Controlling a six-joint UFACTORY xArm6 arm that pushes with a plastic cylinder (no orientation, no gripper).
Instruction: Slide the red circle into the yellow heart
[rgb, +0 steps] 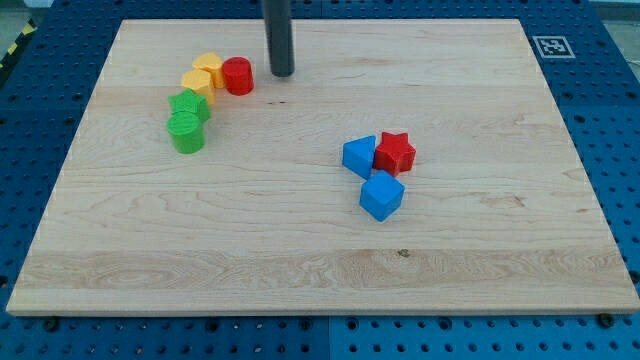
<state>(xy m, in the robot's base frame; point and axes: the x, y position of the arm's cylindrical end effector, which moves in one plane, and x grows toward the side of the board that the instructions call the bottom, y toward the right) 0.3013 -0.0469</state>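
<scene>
My tip (283, 74) — a bare rod with no pincer to open or close — rests on the table (320, 250) just right of the red circle (238, 76), which already touches the yellow heart (210, 67) at the view's upper left.

A light wooden board (300, 250) is seen. Near its top-left corner are clustered a red circle (238, 76), two yellow blocks (203, 74), a green star (189, 105) and a green cylinder (186, 132). Right of centre, a red star (395, 152) and two blue blocks (372, 178) are grouped touching.
</scene>
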